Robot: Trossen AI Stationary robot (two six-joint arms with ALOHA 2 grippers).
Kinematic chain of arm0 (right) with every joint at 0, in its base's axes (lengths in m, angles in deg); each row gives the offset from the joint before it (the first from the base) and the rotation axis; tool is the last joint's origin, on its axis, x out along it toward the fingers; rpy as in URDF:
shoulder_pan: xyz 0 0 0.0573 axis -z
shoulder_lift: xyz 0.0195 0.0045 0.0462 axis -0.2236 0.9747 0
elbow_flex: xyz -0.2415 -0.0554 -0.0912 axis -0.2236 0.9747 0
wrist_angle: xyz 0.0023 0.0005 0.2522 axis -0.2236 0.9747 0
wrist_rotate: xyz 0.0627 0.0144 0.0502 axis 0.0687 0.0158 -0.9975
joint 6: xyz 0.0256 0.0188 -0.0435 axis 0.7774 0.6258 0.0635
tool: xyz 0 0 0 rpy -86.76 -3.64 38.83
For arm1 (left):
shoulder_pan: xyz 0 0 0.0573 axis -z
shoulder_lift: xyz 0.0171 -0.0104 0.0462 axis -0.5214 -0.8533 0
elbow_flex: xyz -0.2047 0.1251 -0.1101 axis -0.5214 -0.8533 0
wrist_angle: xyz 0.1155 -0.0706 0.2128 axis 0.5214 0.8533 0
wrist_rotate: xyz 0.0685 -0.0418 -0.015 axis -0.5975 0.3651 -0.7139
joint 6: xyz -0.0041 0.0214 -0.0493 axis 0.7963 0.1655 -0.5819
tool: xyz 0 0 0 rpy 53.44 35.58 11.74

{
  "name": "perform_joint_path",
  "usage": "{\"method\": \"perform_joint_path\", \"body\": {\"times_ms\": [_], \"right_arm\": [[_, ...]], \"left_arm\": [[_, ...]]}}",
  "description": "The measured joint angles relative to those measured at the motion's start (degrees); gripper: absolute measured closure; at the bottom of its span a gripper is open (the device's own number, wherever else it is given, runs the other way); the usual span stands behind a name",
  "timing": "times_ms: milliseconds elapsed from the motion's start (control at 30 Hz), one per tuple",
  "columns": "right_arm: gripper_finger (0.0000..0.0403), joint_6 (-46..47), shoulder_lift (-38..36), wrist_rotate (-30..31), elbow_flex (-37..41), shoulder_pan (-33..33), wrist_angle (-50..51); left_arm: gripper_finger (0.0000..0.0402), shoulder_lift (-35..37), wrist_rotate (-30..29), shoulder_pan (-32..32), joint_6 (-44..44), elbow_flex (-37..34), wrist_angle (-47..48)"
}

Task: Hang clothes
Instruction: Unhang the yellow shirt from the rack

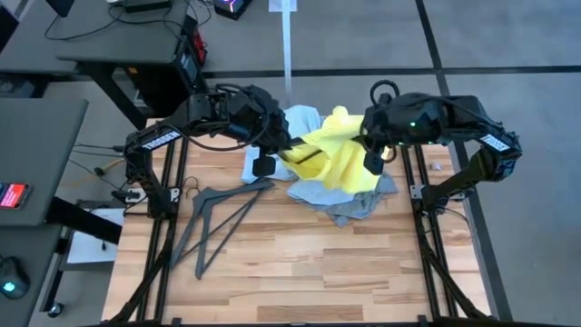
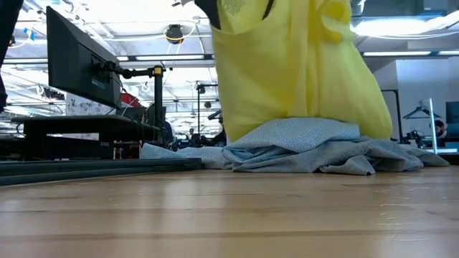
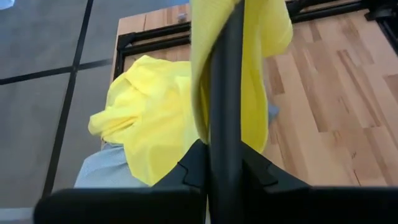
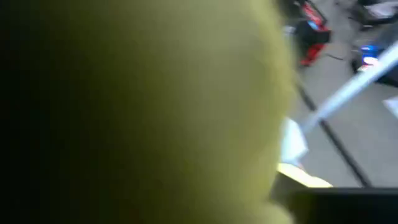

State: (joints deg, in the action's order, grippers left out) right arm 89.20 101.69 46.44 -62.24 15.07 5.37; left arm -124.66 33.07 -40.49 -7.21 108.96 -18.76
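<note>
I have the neon-yellow T-shirt (image 1: 343, 156) lifted off the heap and stretched between both arms, so its body hangs free for a hanger to go in. My left claw (image 3: 225, 168) is clamped on a dark hanger bar (image 3: 226, 81) that already runs up inside the yellow cloth. My right claw (image 1: 372, 150) is pinched shut at the shirt's other edge, seemingly gripping fabric, which fills its wrist view. Below, at the worktop's (image 1: 300, 263) far middle, lie one pale blue shirt (image 2: 301, 140) and one grey T-shirt (image 1: 359, 207), three garments in all. I count two spare hangers (image 1: 218, 218) lying left of the pile.
</note>
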Motion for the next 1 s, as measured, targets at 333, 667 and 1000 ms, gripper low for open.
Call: {"method": "perform_joint_path", "body": {"times_ms": [333, 667, 1000], "right_arm": [[0.0402, -2.9, -5.9, 4.0, -5.7, 2.9, -0.1], [0.0402, -3.9, -10.9, 8.3, -7.5, 2.9, -3.9], [0.0403, 4.1, -7.0, 7.5, -2.9, 3.0, 7.8]], "left_arm": [[0.0377, 0.0, -8.5, -1.9, -3.3, 0.1, 17.8], [0.0377, -0.2, -11.3, -3.7, -2.7, -4.3, 17.9], [0.0377, 5.0, -9.3, -3.0, -2.6, -1.4, -3.4]]}}
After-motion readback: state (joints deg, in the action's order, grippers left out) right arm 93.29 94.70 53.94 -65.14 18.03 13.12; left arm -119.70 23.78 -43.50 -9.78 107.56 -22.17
